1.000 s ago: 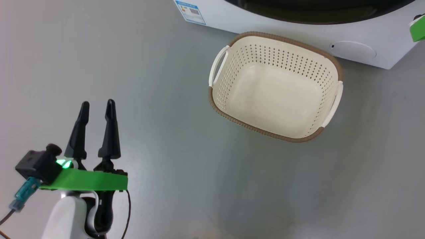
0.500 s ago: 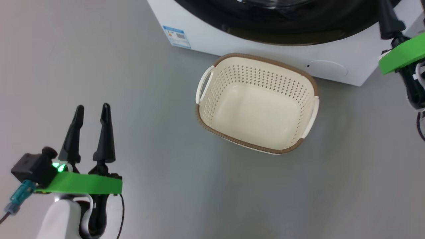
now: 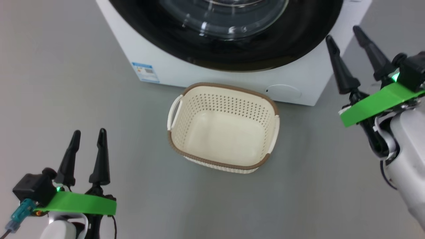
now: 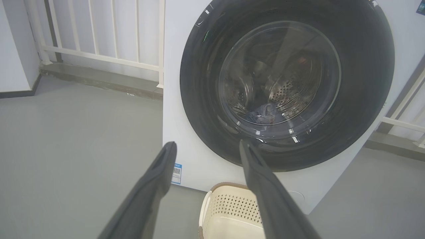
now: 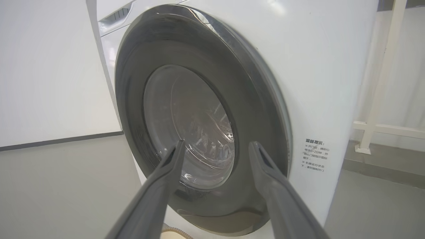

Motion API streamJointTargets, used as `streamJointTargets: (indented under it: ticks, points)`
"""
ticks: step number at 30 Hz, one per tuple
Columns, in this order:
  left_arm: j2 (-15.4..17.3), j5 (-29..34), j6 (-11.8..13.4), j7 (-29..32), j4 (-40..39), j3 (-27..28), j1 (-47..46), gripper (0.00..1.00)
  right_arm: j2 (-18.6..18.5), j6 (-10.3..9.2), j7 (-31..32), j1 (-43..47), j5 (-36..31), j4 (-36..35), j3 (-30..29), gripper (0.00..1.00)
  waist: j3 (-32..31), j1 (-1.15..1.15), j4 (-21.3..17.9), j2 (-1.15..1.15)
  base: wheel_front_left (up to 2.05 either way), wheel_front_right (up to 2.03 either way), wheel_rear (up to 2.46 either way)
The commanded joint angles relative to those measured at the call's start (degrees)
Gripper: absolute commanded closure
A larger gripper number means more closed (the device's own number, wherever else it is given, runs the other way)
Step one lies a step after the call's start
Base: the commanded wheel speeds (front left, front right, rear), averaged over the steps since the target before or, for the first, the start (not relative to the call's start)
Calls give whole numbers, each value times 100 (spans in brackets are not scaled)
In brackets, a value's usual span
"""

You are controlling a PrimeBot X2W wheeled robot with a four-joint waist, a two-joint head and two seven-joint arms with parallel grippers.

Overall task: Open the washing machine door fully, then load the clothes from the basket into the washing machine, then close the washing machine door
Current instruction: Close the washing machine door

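The basket point(image 3: 229, 88) sits before the closed washing machine door point(image 4: 287, 83). Both the left gripper point(image 3: 89, 131) and right gripper point(image 3: 342, 33) gape apart.

Head view looks down at the basket point(image 3: 225, 139); 2 wrist views share the washing machine door point(image 4: 287, 83).

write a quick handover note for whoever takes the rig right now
left gripper: open, empty, well above the floor, left of the basket.
right gripper: open, empty, raised by the right front corner of the washing machine, pointing at the door, apparently not touching it.
basket: empty, on the floor just in front of the machine.
clothes: a bluish bundle seen through the door glass, low in the drum.
done: clothes loaded; door looks shut flush against the front.
left: check that the door has latched, which can't be judged from here.
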Motion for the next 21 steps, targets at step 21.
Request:
streamJointTargets:
  ticks: [21]
  points:
    - [138,171,-8,-36,-102,465,576,0,460,-15,-28,1863,-114,-980,-590,0,-1101,1,-1443,0,0,0,0]
